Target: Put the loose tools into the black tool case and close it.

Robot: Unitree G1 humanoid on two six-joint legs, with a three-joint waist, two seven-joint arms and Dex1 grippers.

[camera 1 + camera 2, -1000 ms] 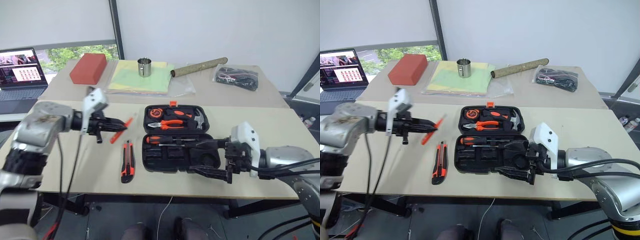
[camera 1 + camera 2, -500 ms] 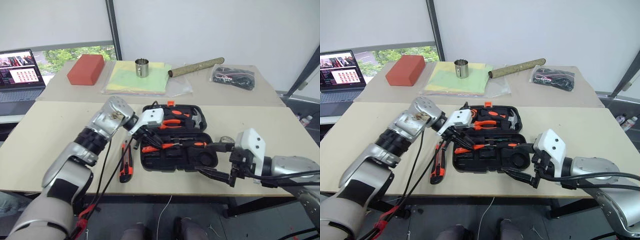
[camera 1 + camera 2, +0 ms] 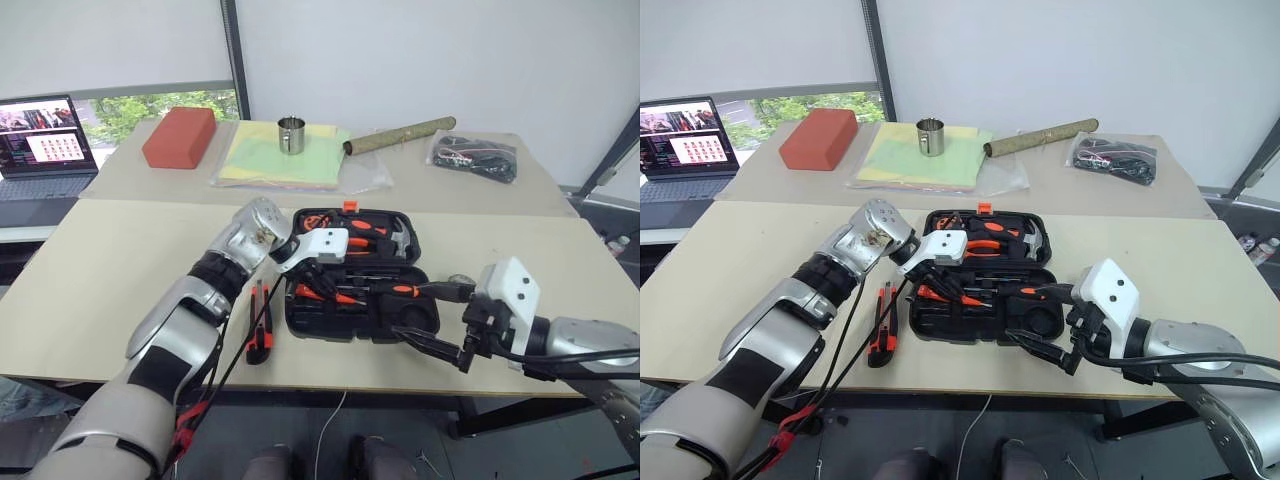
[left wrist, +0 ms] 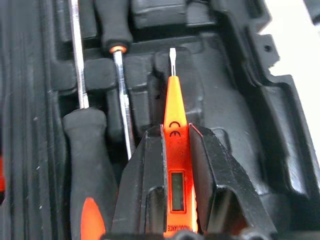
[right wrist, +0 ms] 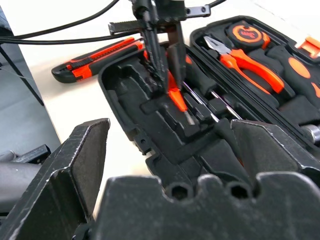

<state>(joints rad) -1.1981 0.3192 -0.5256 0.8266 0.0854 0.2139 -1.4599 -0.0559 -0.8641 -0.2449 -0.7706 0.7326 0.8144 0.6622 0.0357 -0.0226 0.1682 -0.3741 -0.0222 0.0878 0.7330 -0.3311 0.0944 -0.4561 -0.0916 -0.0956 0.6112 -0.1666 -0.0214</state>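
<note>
Open moulded case [image 3: 400, 322] holds two screwdrivers [image 4: 87, 165]; left gripper [image 4: 177, 150] pinches flat orange tool [image 4: 176, 150] over a slot; right gripper [image 3: 432, 318] fingers spread.

left hand [image 3: 322, 283] | grips small flat orange tool [image 3: 335, 296] | over open black tool case [image 3: 420, 322]

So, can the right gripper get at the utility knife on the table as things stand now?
Probably not directly. The utility knife lies left of the open black tool case, and the left gripper, holding the small flat orange tool, stands over that case. The open right gripper hovers at the case's right corner.
</note>
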